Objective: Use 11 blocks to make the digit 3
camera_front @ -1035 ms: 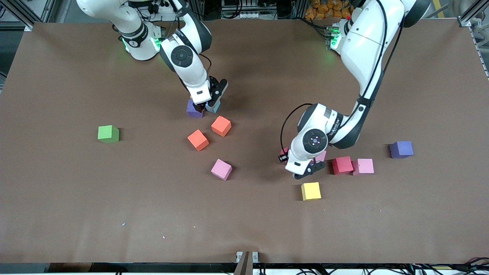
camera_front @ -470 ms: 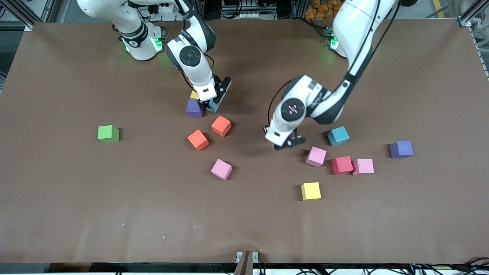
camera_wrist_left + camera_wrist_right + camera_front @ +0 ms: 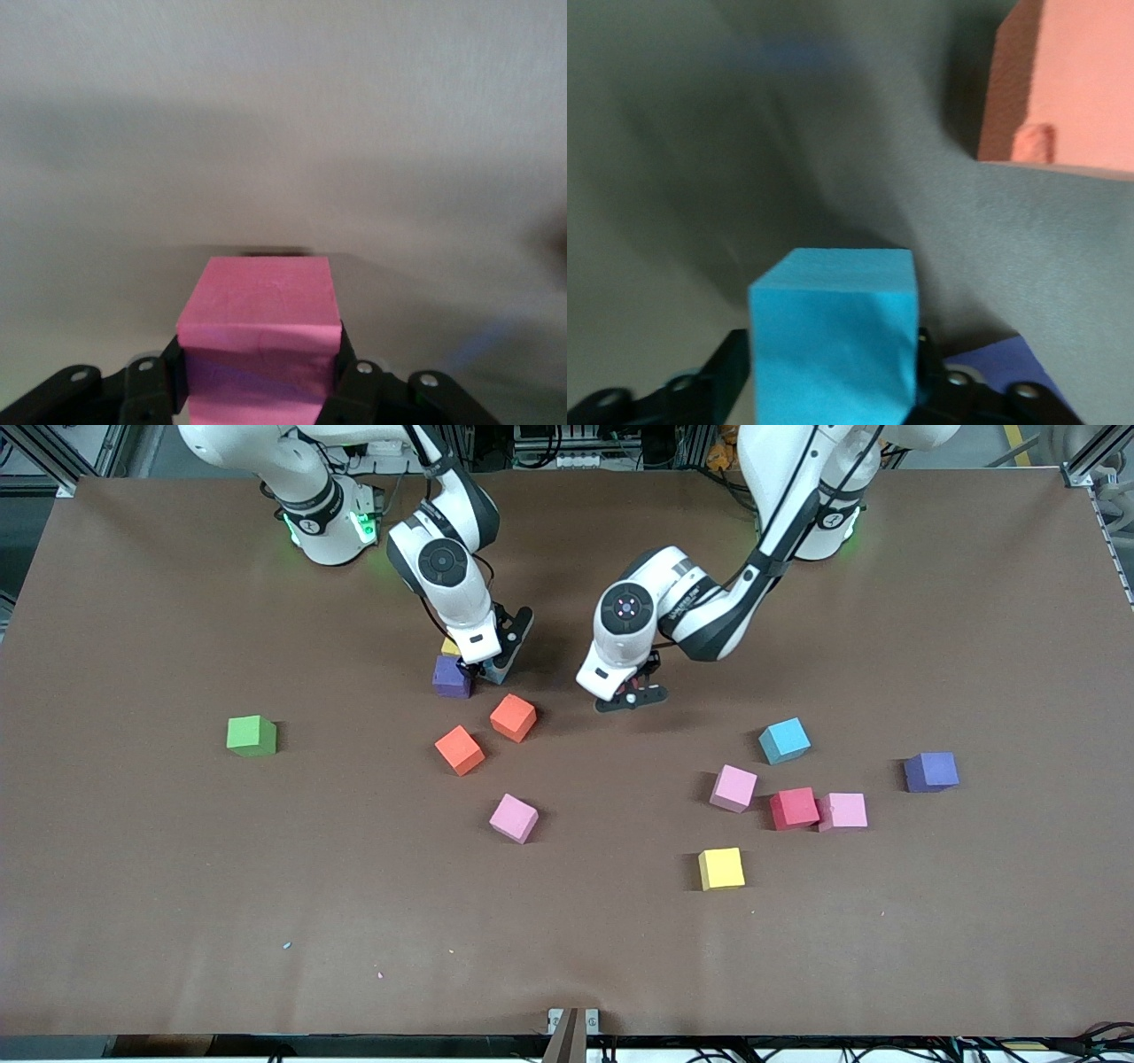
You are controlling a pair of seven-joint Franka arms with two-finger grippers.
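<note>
My right gripper (image 3: 490, 666) (image 3: 830, 354) is down at the table, closing on a light blue block (image 3: 833, 319) (image 3: 497, 677). That block stands beside a purple block (image 3: 450, 677) and a yellow one (image 3: 451, 646). My left gripper (image 3: 631, 693) (image 3: 260, 367) hangs over bare table near the middle, shut on a pinkish-red block (image 3: 260, 301). Loose on the table lie two orange blocks (image 3: 514, 717) (image 3: 460, 749), three pink ones (image 3: 514, 818) (image 3: 733, 787) (image 3: 842, 811), a red one (image 3: 794, 808), a light blue one (image 3: 784, 740) and a yellow one (image 3: 721, 868).
A green cube (image 3: 252, 736) sits alone toward the right arm's end of the table. Another purple cube (image 3: 931, 771) sits toward the left arm's end. An orange block (image 3: 1072, 80) shows close by in the right wrist view.
The left arm has carried its block away from the pink and red cubes toward the table's middle. The right gripper's fingers are closing onto the light blue block.
</note>
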